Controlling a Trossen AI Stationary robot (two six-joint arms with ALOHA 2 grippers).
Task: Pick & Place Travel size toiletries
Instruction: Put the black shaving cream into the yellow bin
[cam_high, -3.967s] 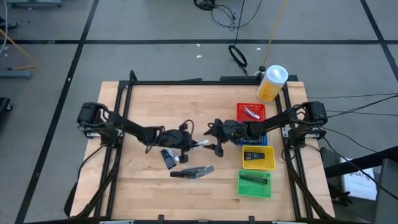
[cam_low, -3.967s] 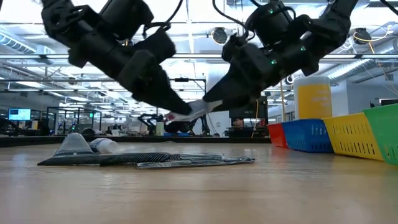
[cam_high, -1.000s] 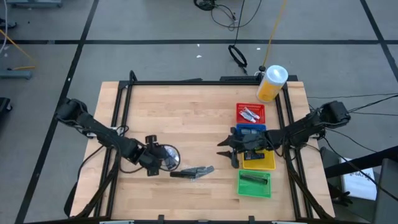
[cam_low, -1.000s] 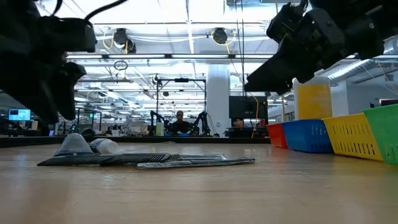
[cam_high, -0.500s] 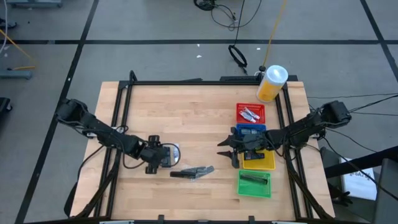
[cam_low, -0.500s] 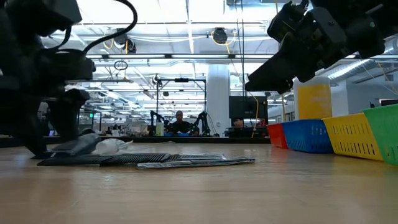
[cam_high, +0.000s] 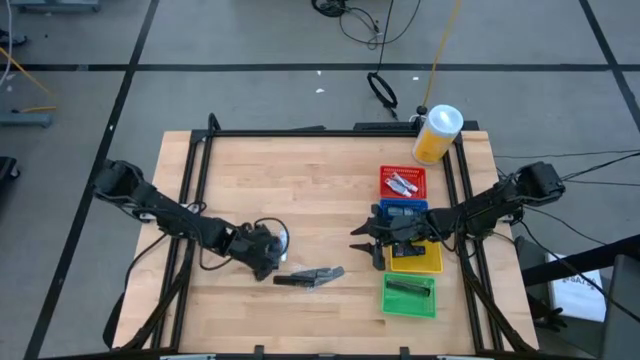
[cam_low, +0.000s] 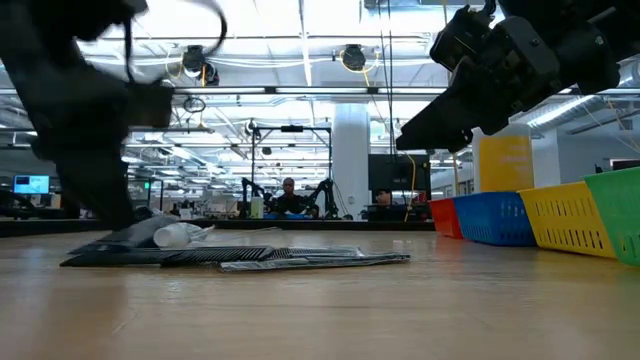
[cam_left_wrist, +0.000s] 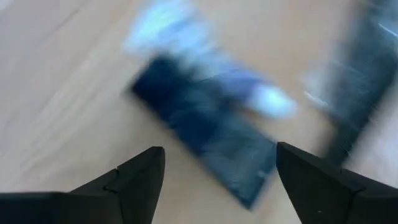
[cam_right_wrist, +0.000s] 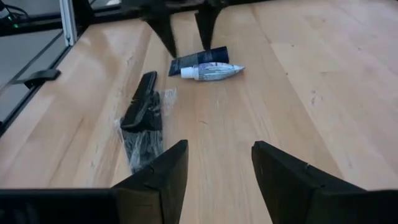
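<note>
Jaws of the left gripper stood apart, having descended over the dark tube within the last second: grasp imminent; right gripper, jaws apart, waited by the baskets.

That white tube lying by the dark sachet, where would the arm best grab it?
Probably across the middle of the white tube, coming straight down. It lies flat on the table, touching the dark sachet, so its long sides are easiest to pinch. The left gripper hangs open just above.

Four baskets, roughly eight toiletries
</note>
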